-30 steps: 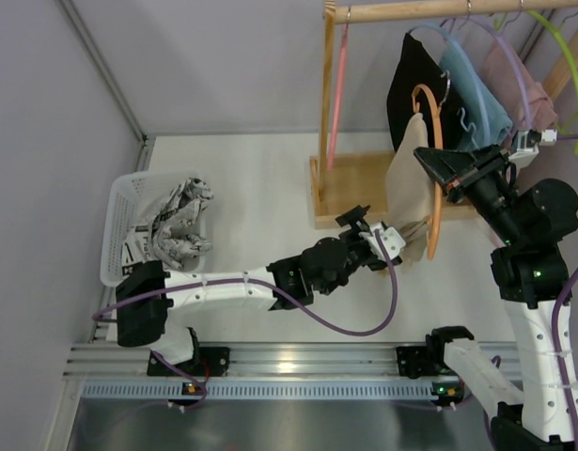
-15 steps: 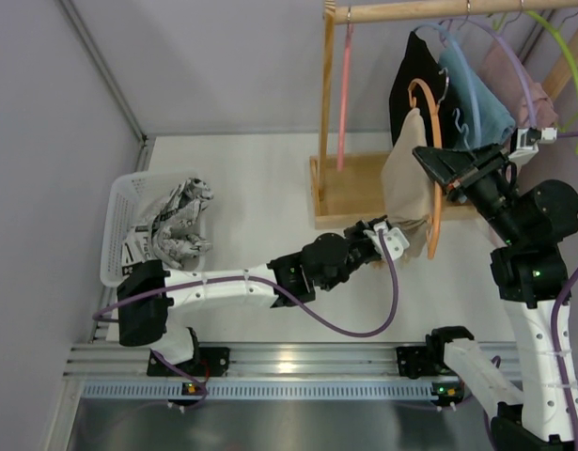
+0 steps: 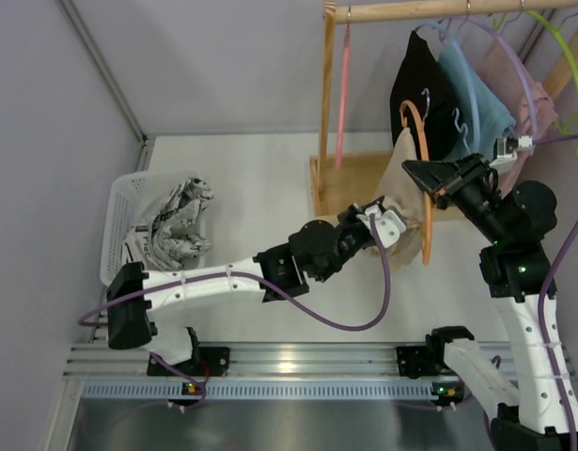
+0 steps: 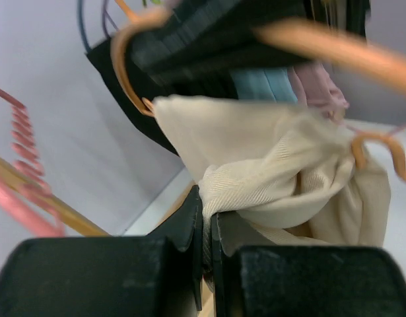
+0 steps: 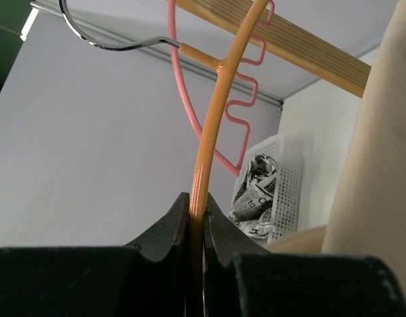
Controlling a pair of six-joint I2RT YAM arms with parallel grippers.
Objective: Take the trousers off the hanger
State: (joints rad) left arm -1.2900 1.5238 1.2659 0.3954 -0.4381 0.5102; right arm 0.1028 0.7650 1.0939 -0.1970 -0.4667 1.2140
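Beige trousers [image 3: 401,178] hang folded over an orange hanger [image 3: 426,235], in front of the wooden rack. My left gripper [image 3: 381,218] is shut on a fold of the trousers' lower fabric. In the left wrist view the cloth [image 4: 275,165] is pinched between the closed jaws of the left gripper [image 4: 208,218], with the orange hanger [image 4: 321,43] blurred above. My right gripper [image 3: 428,186] is shut on the hanger's side. The right wrist view shows the orange rod [image 5: 219,112] clamped in the right gripper [image 5: 197,205], and trousers cloth [image 5: 374,165] at the right edge.
The wooden rack [image 3: 326,113] carries a bare pink hanger [image 3: 342,85] and hangers with black [image 3: 415,66], blue [image 3: 476,94] and pink [image 3: 514,85] garments. A white basket [image 3: 124,225] with a patterned cloth [image 3: 176,225] stands at the left by the wall.
My left gripper has gone from open to shut on the trousers' fabric and shifted up. The right arm with the hanger has moved a little to the left.
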